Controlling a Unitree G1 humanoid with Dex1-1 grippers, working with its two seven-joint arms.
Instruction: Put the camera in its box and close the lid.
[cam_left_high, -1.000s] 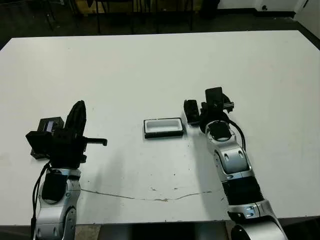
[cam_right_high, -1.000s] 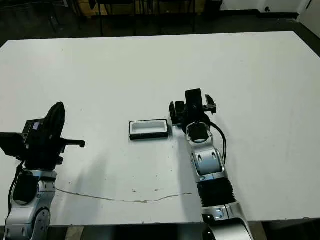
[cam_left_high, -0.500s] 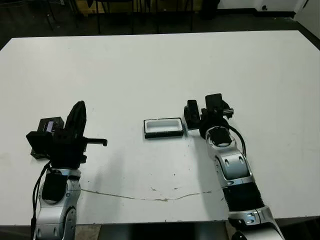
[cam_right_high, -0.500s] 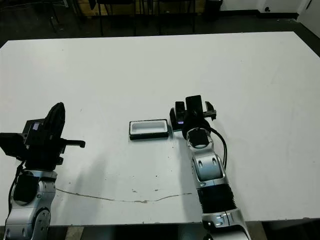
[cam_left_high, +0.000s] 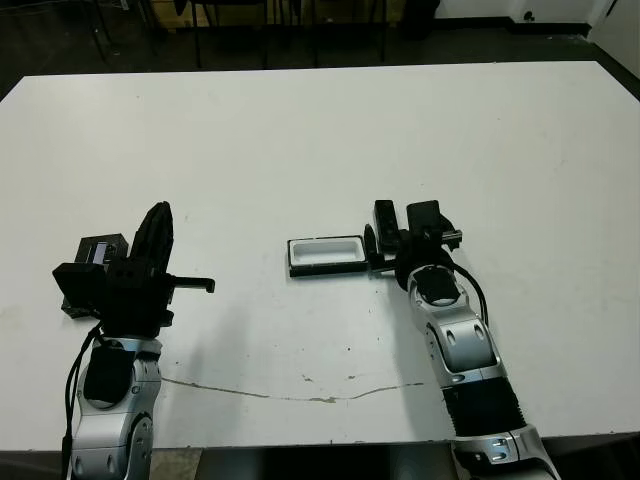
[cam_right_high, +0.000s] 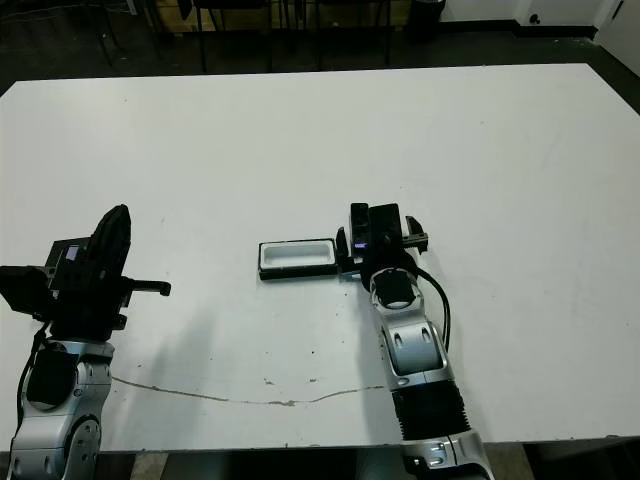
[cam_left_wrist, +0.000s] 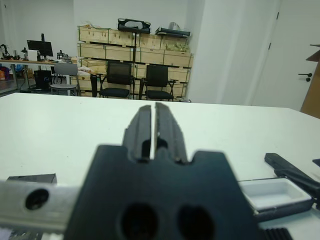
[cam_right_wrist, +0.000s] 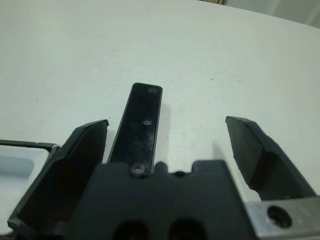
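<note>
The right gripper (cam_right_wrist: 170, 145) has slid back toward the robot, its fingers spread around the slim black bar camera (cam_right_wrist: 138, 128), not yet squeezing it, beside the white-lined black box (cam_left_high: 326, 255).

black camera (cam_right_wrist: 139, 126), white-lined black-rimmed box (cam_left_high: 326, 255), white table (cam_left_high: 300, 150)

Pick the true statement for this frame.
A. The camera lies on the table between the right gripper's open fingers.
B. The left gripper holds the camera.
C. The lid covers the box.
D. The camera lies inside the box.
A: the right wrist view shows the camera flat on the table between the spread fingers of the right gripper; the box is open, its white lining bare.
</note>
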